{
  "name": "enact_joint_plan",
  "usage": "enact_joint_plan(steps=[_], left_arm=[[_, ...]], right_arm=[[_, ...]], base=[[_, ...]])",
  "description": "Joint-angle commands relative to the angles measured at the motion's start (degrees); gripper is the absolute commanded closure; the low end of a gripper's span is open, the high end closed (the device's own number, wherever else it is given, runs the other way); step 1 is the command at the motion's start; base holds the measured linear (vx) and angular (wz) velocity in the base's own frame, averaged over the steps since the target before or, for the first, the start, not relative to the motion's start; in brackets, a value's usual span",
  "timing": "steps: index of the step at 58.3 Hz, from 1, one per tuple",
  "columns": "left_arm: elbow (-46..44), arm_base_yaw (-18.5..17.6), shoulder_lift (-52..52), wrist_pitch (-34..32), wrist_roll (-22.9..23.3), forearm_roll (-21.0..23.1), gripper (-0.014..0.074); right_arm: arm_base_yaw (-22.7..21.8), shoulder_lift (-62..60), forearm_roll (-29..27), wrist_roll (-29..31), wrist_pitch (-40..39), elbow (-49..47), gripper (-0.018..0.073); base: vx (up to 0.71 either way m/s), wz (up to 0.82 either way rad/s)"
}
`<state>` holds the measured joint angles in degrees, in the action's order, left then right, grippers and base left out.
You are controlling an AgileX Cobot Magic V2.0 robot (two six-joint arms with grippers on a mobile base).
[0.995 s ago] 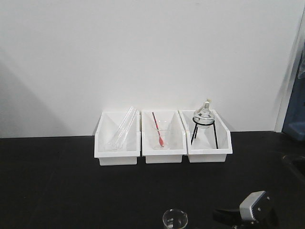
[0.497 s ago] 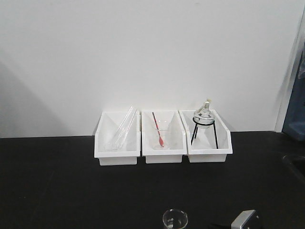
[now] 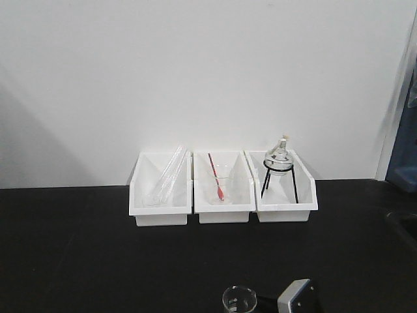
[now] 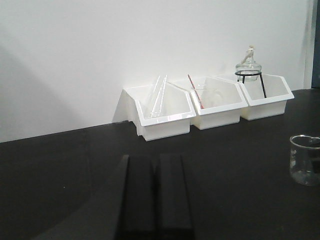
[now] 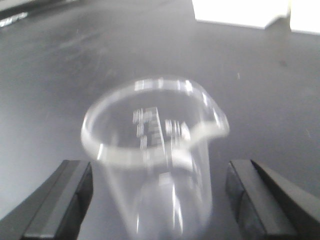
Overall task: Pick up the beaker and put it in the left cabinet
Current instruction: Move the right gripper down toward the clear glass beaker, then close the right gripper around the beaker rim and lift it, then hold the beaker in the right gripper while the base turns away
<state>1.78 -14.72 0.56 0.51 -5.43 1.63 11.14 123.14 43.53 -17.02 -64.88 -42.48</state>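
Observation:
A clear glass beaker (image 3: 239, 300) stands upright on the black table at the front edge of the front view. It also shows at the right of the left wrist view (image 4: 304, 159) and fills the right wrist view (image 5: 155, 165). My right gripper (image 5: 159, 197) is open, one finger on each side of the beaker, with gaps to the glass. Its wrist (image 3: 298, 297) sits just right of the beaker. My left gripper (image 4: 152, 192) is shut and empty, raised well over the table, left of the beaker. The left cabinet is a white bin (image 3: 160, 203) holding glass tubes.
Three white bins stand in a row by the wall. The middle bin (image 3: 223, 203) holds a glass and a red-tipped rod. The right bin (image 3: 285, 202) holds a round flask on a black tripod. A blue object (image 3: 402, 171) stands at the far right.
My right gripper has moved left along the front edge toward the beaker and now straddles it. The beaker and bins have not moved.

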Motion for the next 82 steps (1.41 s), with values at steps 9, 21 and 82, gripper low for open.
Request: enact_joint_plan(steps=[9, 21, 82], left_arm=[[0.94, -0.22, 1.11, -4.81, 0.19, 0.47, 0.0596], [0.94, -0.22, 1.11, -4.81, 0.19, 0.47, 0.0596], [0.94, -0.22, 1.11, -4.81, 0.19, 0.47, 0.0596]], right_arm=[[4.04, 0.92, -6.71, 0.71, -8.63, -6.38, -0.0028], [6.16, 2.24, -8.96, 0.67, -8.75, -8.31, 0.0101], [6.29, -63.62, -10.08, -14.19, 68.74, -1.26, 0.0565]], base=[[0.00, 0.00], [0.00, 0.00], [0.00, 0.00]])
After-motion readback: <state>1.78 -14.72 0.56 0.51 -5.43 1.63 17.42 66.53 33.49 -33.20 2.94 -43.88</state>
